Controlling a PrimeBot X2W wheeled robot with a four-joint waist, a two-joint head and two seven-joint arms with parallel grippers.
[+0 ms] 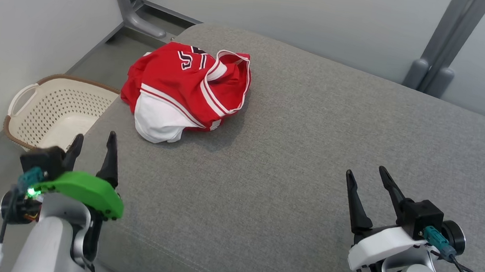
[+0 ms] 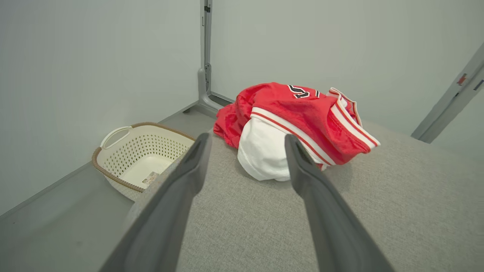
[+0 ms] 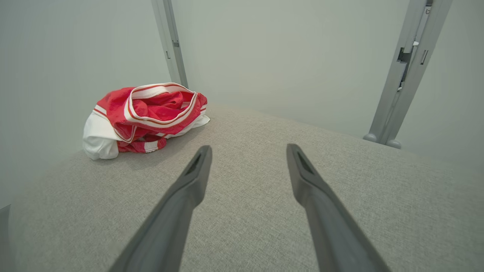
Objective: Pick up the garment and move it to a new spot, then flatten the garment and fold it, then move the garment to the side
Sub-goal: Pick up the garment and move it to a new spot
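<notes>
Head view: red jersey-type garment (image 1: 186, 84) lies crumpled in a heap on the grey fabric surface (image 1: 301, 158), at the far-left part, close to the left edge. It has white trim stripes. A white panel bulges out on the near side. Dark lettering on top is partly hidden and unreadable. Not flattened, not folded.

Left hand (image 1: 95, 135) is at lower left, by the surface's left edge, with a green cover on the wrist. Its two dark fingers are spread wide with nothing between them. Right hand (image 1: 365, 170) is at lower right over the surface, with a white cover. Its fingers are spread wide too, gripping nothing. Both hands are apart from the garment; the left one is nearer. Cannot tell whether either hand touches the surface.

A cream perforated basket (image 1: 54, 104) with a brown rim sits on the floor (image 1: 101, 60), left of the surface and beyond the left hand. Grey metal posts (image 1: 444, 52) stand against the pale wall behind.

Left wrist view: the garment is straight ahead past the fingertips, white part nearest, with a strip of bare surface in between. The basket is off to the left on the floor, a small label on its bottom.

Right wrist view: the garment is up-left of the spread fingers, well apart. A trimmed opening in the cloth faces the camera. Plain grey surface lies under and ahead of the fingers.
</notes>
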